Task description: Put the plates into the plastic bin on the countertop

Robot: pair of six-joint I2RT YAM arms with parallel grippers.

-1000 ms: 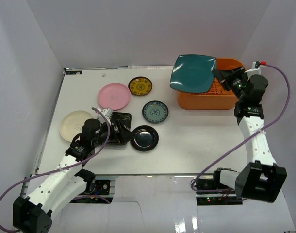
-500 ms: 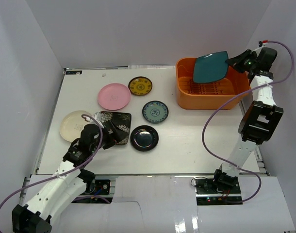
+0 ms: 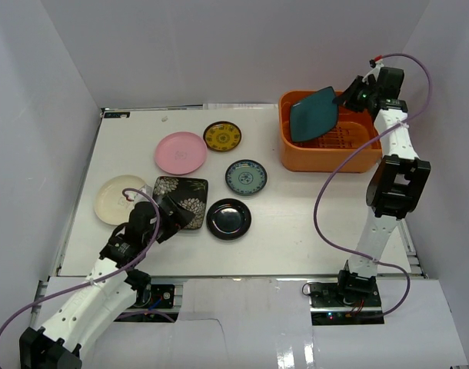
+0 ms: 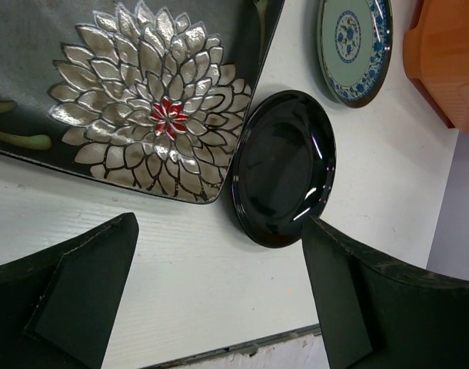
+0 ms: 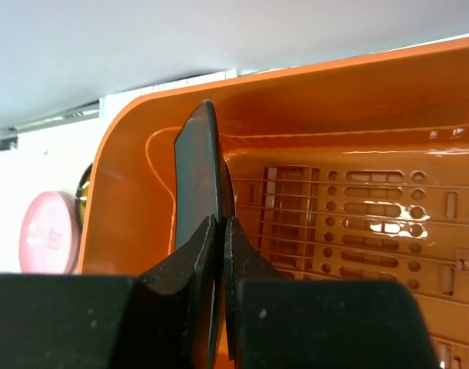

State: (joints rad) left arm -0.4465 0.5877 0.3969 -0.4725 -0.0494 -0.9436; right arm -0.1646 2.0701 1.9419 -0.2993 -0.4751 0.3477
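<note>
My right gripper (image 3: 344, 98) (image 5: 221, 223) is shut on the rim of the dark teal square plate (image 3: 311, 114) (image 5: 196, 173). It holds the plate on edge, tilted, inside the orange plastic bin (image 3: 327, 159) (image 5: 334, 100). On the white countertop (image 3: 311, 223) lie the pink (image 3: 181, 152), yellow-patterned (image 3: 222, 136), blue-patterned (image 3: 246, 177), glossy black (image 3: 228, 218) (image 4: 284, 169) and cream (image 3: 114, 198) plates. The black flowered square plate (image 3: 182, 192) (image 4: 142, 100) lies there too. My left gripper (image 3: 179, 214) (image 4: 219, 231) is open and empty, low over bare countertop just near of the flowered plate and the black round one.
Pale walls close in the countertop on the left, back and right. Its metal-edged near edge (image 4: 242, 350) runs just below my left fingers. The bin's ribbed, slotted floor (image 5: 373, 215) shows to the right of the teal plate.
My right arm has swung the teal plate left and down, so it now stands deeper in the bin. My left gripper has edged slightly toward the near side of the flowered plate, still open.
</note>
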